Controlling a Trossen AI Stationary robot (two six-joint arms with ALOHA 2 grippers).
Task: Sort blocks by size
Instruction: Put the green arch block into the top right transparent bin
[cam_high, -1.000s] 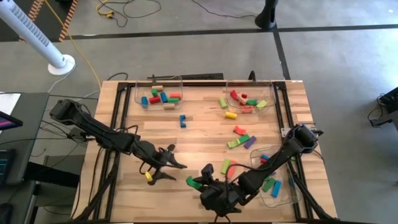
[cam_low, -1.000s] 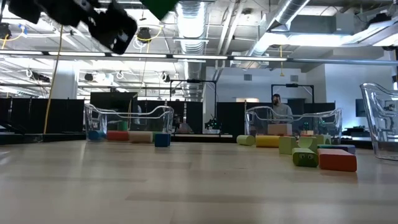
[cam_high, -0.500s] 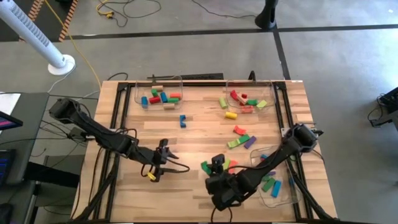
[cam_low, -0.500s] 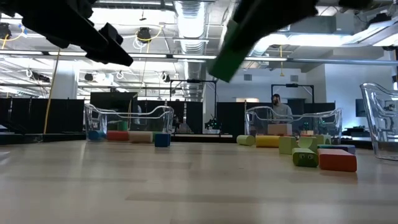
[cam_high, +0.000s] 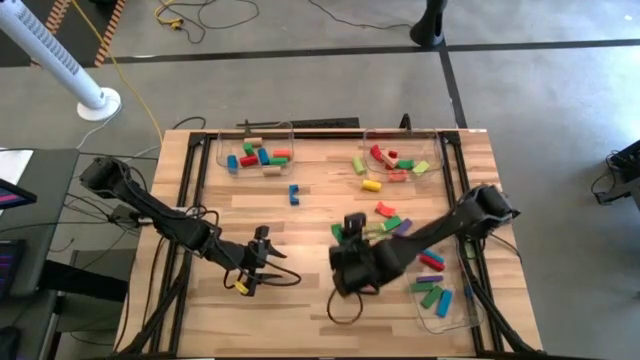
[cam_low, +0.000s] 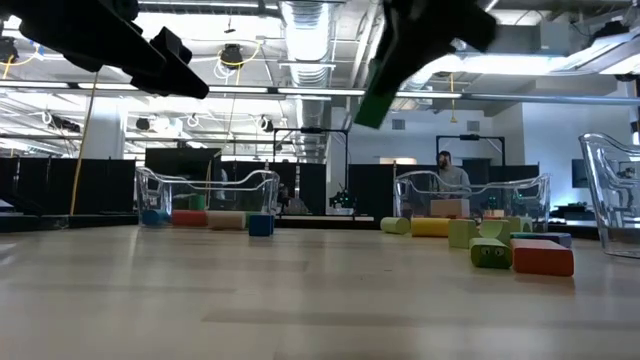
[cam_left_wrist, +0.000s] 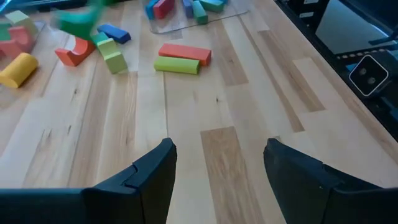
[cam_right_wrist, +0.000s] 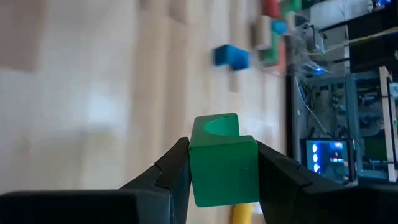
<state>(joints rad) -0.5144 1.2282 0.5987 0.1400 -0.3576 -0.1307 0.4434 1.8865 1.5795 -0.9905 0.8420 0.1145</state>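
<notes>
My right gripper (cam_high: 345, 233) hangs over the table's middle, shut on a green block (cam_right_wrist: 222, 163) with a curved notch in one end; the low view shows this block (cam_low: 378, 92) high above the tabletop. My left gripper (cam_left_wrist: 217, 162) is open with nothing between its fingers, above the near left part of the table (cam_high: 272, 265). A small yellow tag is fixed to it. Loose blocks, among them an orange one (cam_high: 385, 209), a green bar (cam_high: 380, 229) and a blue one (cam_high: 294, 192), lie flat on the table. My right gripper pinches the green block by two opposite flat sides (cam_right_wrist: 194, 168) between its two fingers. The notched end (cam_right_wrist: 219, 126) points away from the gripper. The fingers slant downward. The block is lifted clear of the table and sits tilted (cam_low: 378, 92).
Clear trays with blocks stand at the far left (cam_high: 256, 150), the far right (cam_high: 400, 150) and the near right (cam_high: 445, 300). An orange bar and a light green bar (cam_left_wrist: 183, 57) lie ahead of my left gripper. A person (cam_low: 446, 172) stands in the room beyond.
My right gripper has carried the green block from the table's near edge toward its middle, well above the wood, and has turned as it went. My left gripper has swung a little on the spot and has stayed open.
</notes>
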